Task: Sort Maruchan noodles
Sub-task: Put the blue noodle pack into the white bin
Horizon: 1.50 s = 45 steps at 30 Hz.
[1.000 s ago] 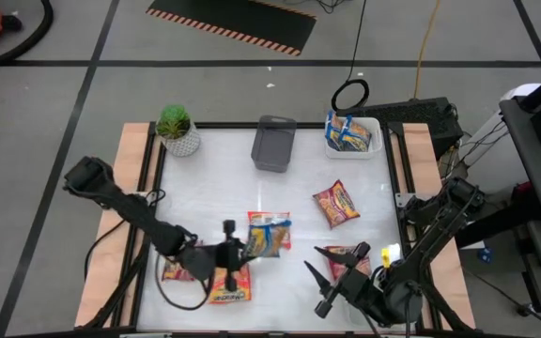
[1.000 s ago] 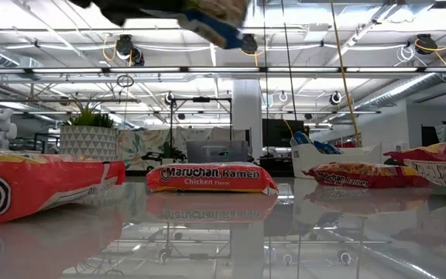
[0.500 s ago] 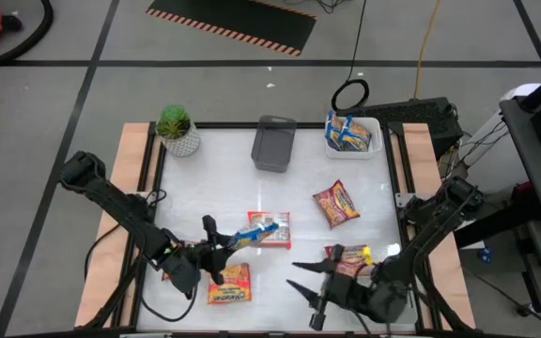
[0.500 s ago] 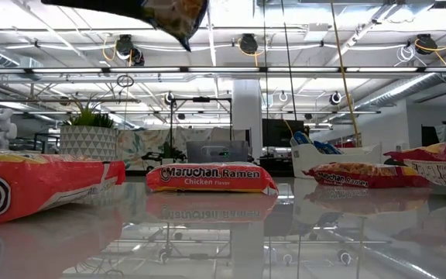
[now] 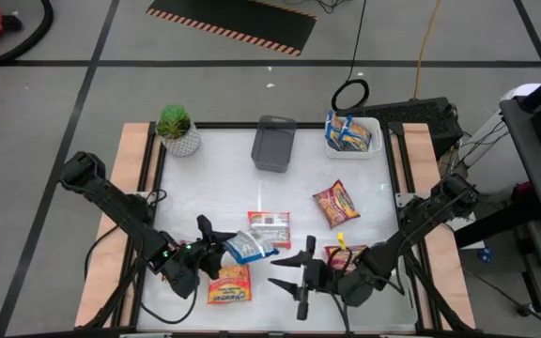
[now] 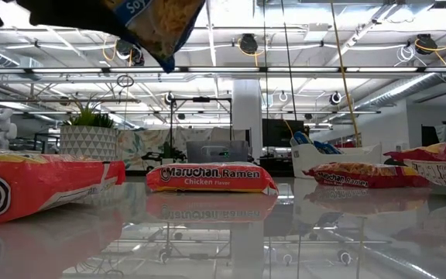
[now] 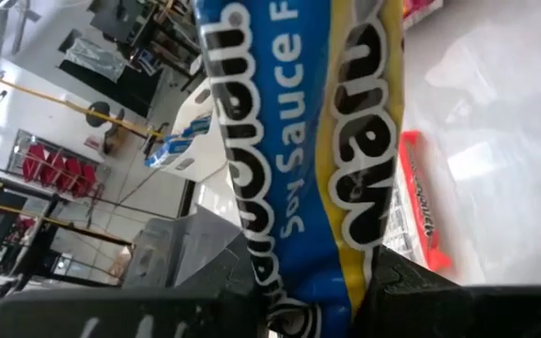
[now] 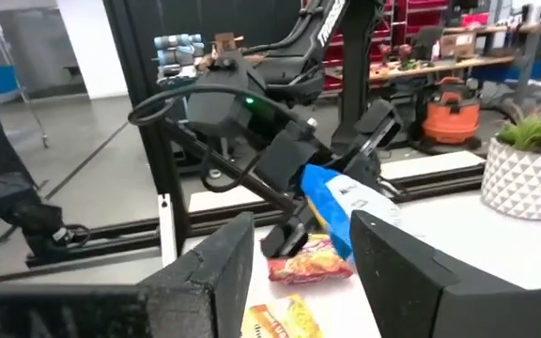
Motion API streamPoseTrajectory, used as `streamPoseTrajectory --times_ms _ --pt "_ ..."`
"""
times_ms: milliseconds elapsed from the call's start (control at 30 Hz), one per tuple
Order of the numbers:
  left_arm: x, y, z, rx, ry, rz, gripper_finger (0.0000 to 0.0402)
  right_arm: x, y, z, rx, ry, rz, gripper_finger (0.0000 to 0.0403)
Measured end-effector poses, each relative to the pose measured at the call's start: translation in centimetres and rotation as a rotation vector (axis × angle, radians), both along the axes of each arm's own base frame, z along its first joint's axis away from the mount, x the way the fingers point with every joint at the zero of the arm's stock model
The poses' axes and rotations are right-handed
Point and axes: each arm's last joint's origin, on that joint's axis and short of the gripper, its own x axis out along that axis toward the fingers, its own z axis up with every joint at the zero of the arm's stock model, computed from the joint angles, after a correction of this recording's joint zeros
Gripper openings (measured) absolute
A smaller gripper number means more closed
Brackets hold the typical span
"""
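High view: left fingers (image 5: 216,246) clamp a blue packet (image 5: 249,247); right fingers (image 5: 296,274) apart nearby.

Both arms were built of dark, near-black links with rounded joints. A black cable was looped along the left arm, and a small green light was lit near its wrist. Each claw was made of two dark, angular fingers.
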Motion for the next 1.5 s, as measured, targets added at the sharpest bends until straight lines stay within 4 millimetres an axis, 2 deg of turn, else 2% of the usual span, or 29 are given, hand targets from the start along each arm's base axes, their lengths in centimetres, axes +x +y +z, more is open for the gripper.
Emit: streamPoseTrajectory --times_ms 133,400,533,667,800,933,1133,1500 --pt "0.0 0.1 -0.1 0.001 0.005 0.005 0.0081 0.0 0.0 -0.1 -0.077 0.015 0.005 0.0171" --pt "0.1 0.3 -0.1 -0.014 0.000 0.025 0.0081 -0.3 -0.1 -1.6 -0.225 0.166 0.038 0.0171" --pt "0.2 0.4 -0.1 -0.018 0.001 0.030 0.0081 0.0 0.1 -1.9 -0.340 0.181 0.044 0.0175" --pt "0.3 0.7 -0.2 -0.025 0.007 0.041 0.0081 1.5 0.7 -2.2 -0.478 0.209 -0.049 0.0187" --pt "0.4 0.9 -0.2 -0.038 0.004 0.053 0.0081 4.3 1.3 -2.2 -0.582 0.265 -0.096 0.0204" --pt "0.4 0.9 -0.3 -0.051 0.018 0.042 0.0081 6.0 1.9 -1.4 -0.638 0.305 -0.161 0.0215" --pt "0.2 0.9 -0.5 -0.058 0.029 0.047 0.0081 6.6 1.4 -0.6 -0.570 0.354 -0.148 0.0216" --pt "0.0 0.8 -0.6 -0.060 0.043 0.040 0.0081 8.5 -1.9 -1.9 -0.509 0.446 -0.128 0.0215"
